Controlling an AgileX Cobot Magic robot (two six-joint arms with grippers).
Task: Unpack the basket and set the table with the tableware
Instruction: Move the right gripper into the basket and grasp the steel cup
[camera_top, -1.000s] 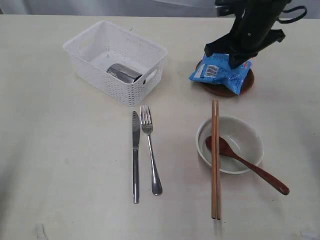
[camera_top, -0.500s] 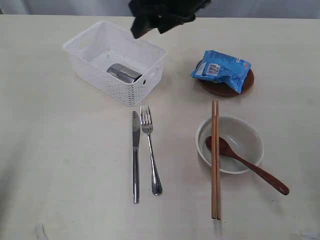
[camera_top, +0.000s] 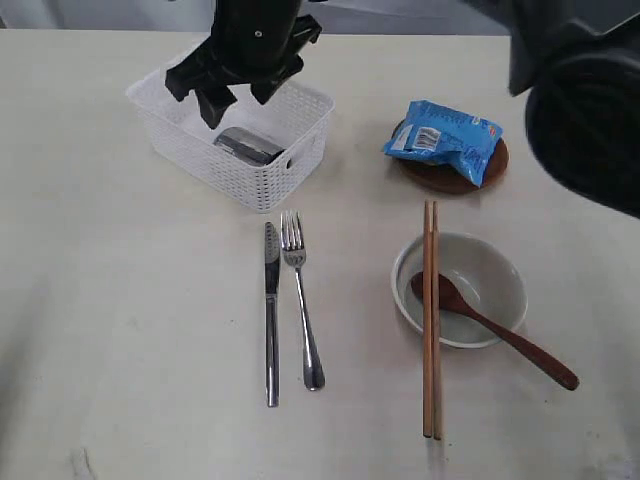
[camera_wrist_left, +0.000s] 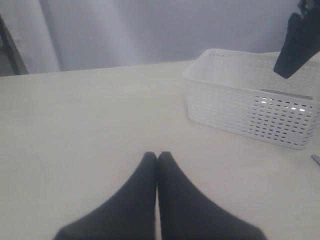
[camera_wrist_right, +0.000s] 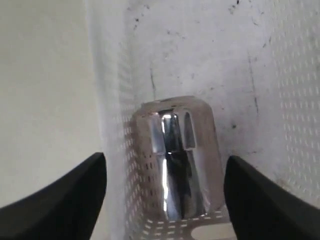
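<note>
So, target: steel cup (camera_top: 247, 146), the only tableware in the basket (camera_top: 225, 175). It lies on its side on the basket floor, close to the wall with the handle cut-out.
Right jaws: spread wide over the basket, pinching nothing. The right wrist view shows the cup between them.
Left jaws: pressed together, empty, well above bare bench (camera_top: 130, 320), apart from the basket.
Handling: likely light, rigid and not fragile. Polished steel, so slippery, and on its side it can roll.
Grip point: probably across the round body at mid-length, square to its axis. The near walls leave little finger room.
Risk: cup squirts out, or the light basket gets dragged.
Laid out: knife (camera_top: 271, 310), fork (camera_top: 300, 300), chopsticks (camera_top: 430, 330), bowl (camera_top: 490, 275), spoon (camera_top: 500, 330), plate (camera_top: 440, 182).
</note>
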